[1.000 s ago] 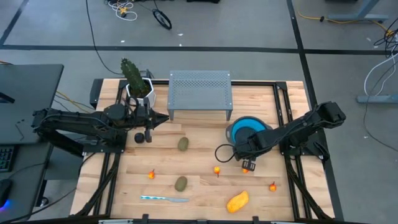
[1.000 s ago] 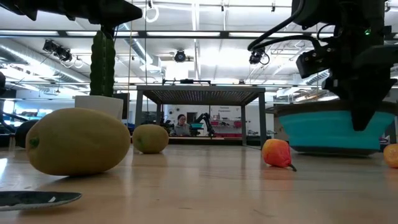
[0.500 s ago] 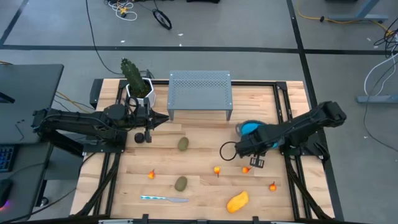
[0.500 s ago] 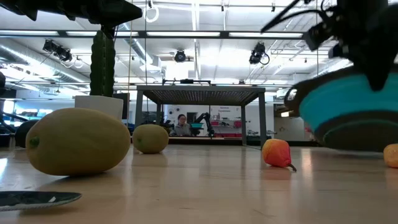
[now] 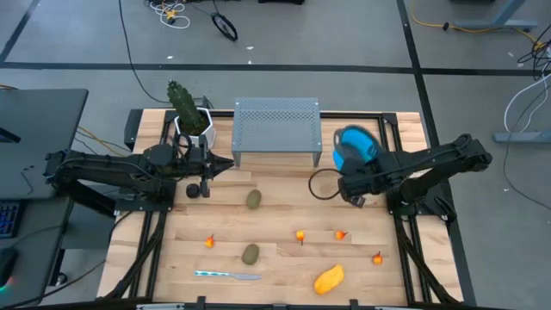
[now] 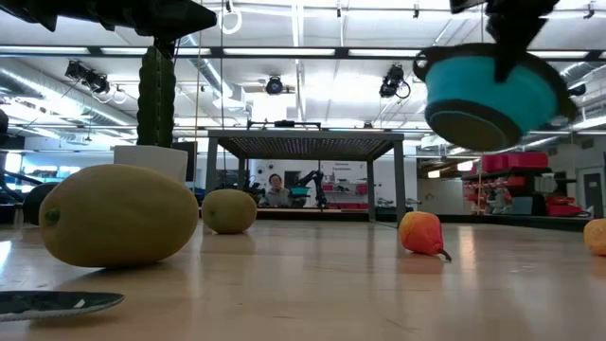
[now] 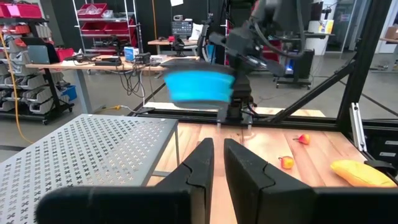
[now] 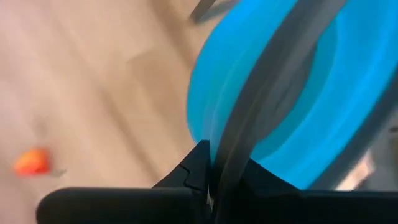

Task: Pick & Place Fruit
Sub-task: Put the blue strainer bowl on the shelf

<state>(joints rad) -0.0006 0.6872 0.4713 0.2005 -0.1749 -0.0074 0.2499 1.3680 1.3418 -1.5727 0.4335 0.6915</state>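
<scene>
My right gripper [image 5: 355,178] is shut on a blue bowl [image 5: 353,146] with a dark rim, held high over the table's right half; the low view shows the bowl [image 6: 488,90] in the air. On the wood lie two olive-green ovals [image 5: 254,200] [image 5: 250,253], a near-black ball [image 5: 193,189], several orange-red bits [image 5: 300,234] and a yellow-orange oblong [image 5: 328,278]. My left gripper [image 7: 213,168] waits slightly open and level at the far left, next to the black ball. My right gripper pinches the bowl's dark rim [image 8: 233,155] between its two fingers, which come slanting down from above. The bowl hangs below them, tilted, lifted clear of the table.
A grey perforated stand [image 5: 277,129] sits at the far middle and a cactus in a white pot [image 5: 188,112] at the far left. A thin knife [image 5: 225,275] lies near the front edge. Black rails [image 5: 405,250] run along both sides.
My right gripper has risen and gone toward the table's far edge, tipping as it went. The blue bowl, which stood on the table a second ago, is now lifted clear and tilted. An orange-red bit lies where the gripper was.
</scene>
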